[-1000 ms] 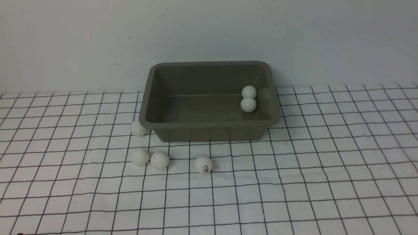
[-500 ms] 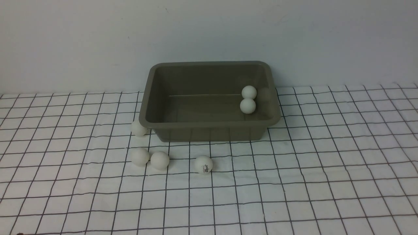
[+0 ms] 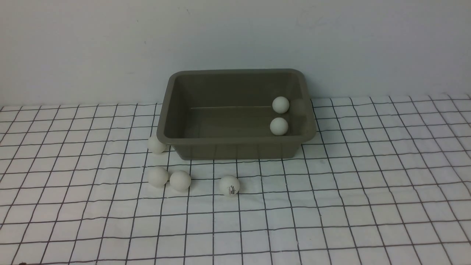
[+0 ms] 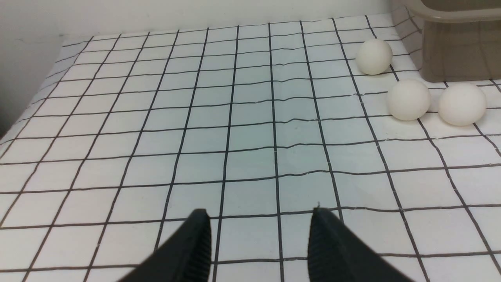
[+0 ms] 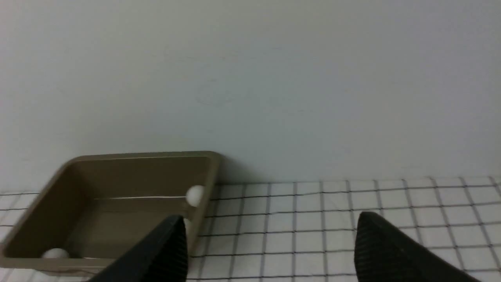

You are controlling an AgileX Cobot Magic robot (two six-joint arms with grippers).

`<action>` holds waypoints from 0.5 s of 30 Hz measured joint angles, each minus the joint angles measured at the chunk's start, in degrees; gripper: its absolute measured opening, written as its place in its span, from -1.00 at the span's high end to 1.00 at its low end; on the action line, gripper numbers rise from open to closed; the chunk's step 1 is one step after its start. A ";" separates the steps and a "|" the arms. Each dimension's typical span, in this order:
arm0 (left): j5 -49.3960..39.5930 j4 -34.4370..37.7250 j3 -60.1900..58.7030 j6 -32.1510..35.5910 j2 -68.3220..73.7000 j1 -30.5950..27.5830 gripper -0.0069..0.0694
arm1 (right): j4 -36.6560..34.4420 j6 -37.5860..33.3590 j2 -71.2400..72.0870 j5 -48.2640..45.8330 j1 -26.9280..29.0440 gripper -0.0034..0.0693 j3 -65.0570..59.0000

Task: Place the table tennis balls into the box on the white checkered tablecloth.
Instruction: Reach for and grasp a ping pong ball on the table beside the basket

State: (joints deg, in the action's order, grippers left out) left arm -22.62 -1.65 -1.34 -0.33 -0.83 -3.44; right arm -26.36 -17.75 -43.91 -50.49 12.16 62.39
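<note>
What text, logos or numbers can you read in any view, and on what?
Ball in front of the box, on the cloth: small dark printed logo, too small and blurred to read.
Box: no label visible.
Nothing else in the three views shows any text.

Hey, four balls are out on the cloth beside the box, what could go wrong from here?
1. The pair's left ball sits just short of the pair's right ball; gripping either could send the other rolling.
2. The corner ball sits tight by the box, so the left tool may find little room there and nudge the box.
</note>
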 joint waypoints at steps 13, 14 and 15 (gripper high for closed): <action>0.00 0.00 0.00 0.00 0.00 0.00 0.01 | 8.31 -2.59 24.35 15.34 0.00 -0.51 -28.14; 0.00 0.00 0.00 0.00 0.00 0.00 0.01 | 8.37 -3.43 26.25 16.41 0.00 -0.51 -31.07; 0.00 0.00 0.00 0.00 0.00 0.00 0.01 | 8.43 -3.90 28.03 16.97 0.00 -0.51 -33.21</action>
State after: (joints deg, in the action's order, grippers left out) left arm -22.62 -1.65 -1.34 -0.33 -0.83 -3.44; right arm -17.93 -21.65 -15.88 -33.52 12.16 29.18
